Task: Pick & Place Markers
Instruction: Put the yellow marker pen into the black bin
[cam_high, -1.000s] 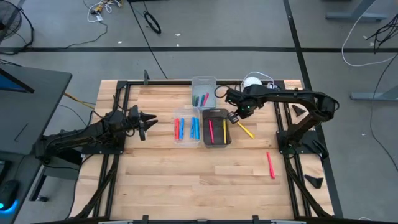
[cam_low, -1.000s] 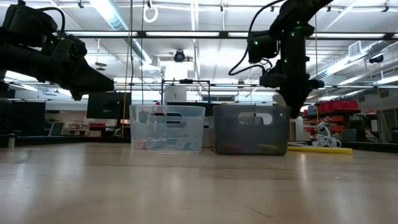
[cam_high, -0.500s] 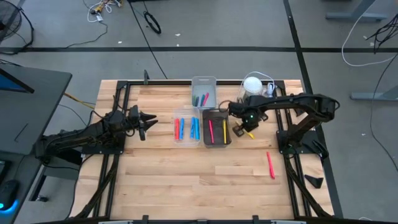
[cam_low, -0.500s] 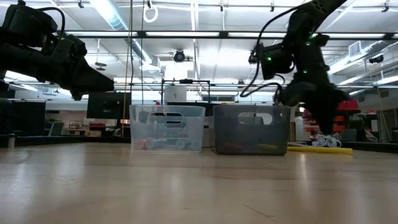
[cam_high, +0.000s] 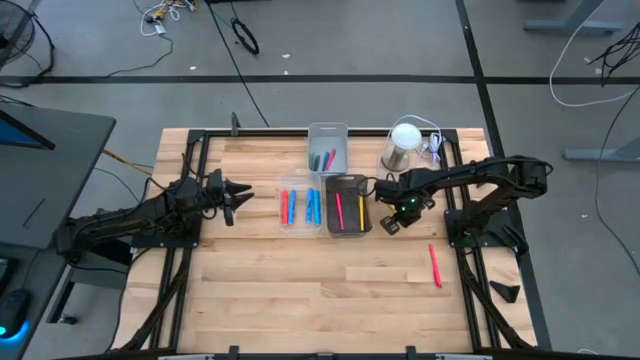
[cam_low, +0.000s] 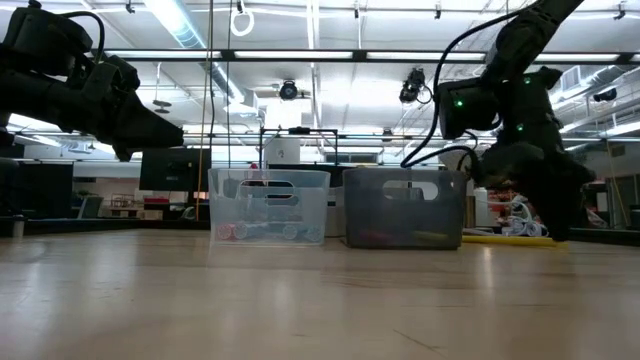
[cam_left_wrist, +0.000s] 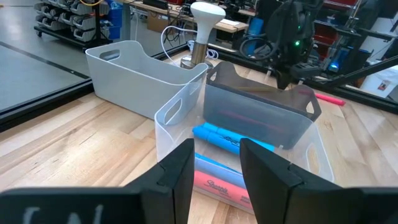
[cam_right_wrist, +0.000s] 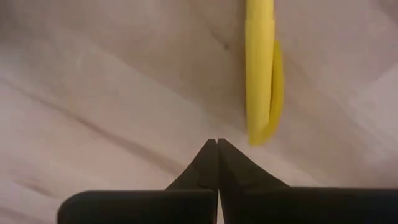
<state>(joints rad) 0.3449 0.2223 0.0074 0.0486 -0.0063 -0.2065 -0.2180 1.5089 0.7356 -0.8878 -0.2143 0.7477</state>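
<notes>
R jaws (cam_right_wrist: 217, 144) clenched tip to tip, nothing between them, pointed down at the bench (cam_high: 300, 290) w/ a yellow marker (cam_right_wrist: 261, 74) lying flat just beyond the tips, not touching. In high view the R gripper (cam_high: 392, 222) sits low, just beside the dark bin (cam_high: 347, 203) on its R side; R arm reaches in from the bench's R edge, elbow bent, forearm running toward centre. Low view: wrist tipped steeply down, fingers near the bench surface beside the dark bin (cam_low: 405, 208). L jaws (cam_high: 240, 192) part open, holding nothing; L arm stretched roughly level from the L side, gripper hovering above the bench, aimed at the clear bin (cam_high: 300, 204), well short of it. Markers: red and blue ones in the clear bin, a pink and a yellow one in the dark bin, a few more in the grey bin (cam_high: 327, 148) behind. One pink marker (cam_high: 436, 265) lies loose on the bench toward the R front, well apart from the bins. White-topped container (cam_high: 402, 147) stands behind the R gripper.
</notes>
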